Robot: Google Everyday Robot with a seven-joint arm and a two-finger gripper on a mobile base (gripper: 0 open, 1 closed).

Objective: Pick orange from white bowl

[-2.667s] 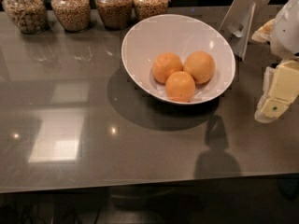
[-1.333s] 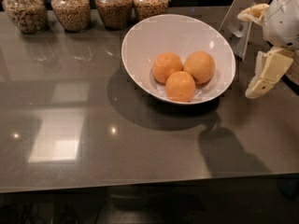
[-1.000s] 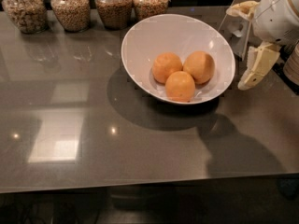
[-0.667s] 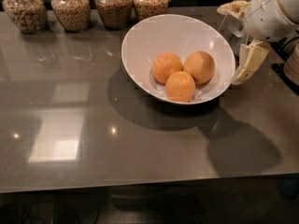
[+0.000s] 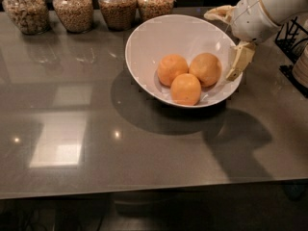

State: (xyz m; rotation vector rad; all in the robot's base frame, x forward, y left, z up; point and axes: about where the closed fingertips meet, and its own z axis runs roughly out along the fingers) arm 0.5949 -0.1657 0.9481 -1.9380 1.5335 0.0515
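Note:
A large glossy white bowl [image 5: 144, 47] stands on the grey table and holds three oranges. The right orange [image 5: 205, 69] is paler and duller tan. Two deeper-orange ones lie at the left [image 5: 172, 69] and the front [image 5: 186, 89]. My gripper [image 5: 228, 37] hangs over the bowl's right rim, just right of the paler orange and not touching it. It is open and empty. One finger [image 5: 219, 13] points toward the bowl's far rim. The other finger [image 5: 239, 60] hangs down beside the paler orange.
Several glass jars of grains and nuts [image 5: 72, 6] line the back edge of the table [image 5: 96, 143]. A black wire rack [image 5: 293, 35] and a white object [image 5: 302, 66] stand at the right edge. The table's front edge runs along the bottom.
The gripper has moved down and to the left, from beside the table's right edge to over the bowl's right rim. The bowl and oranges have not moved.

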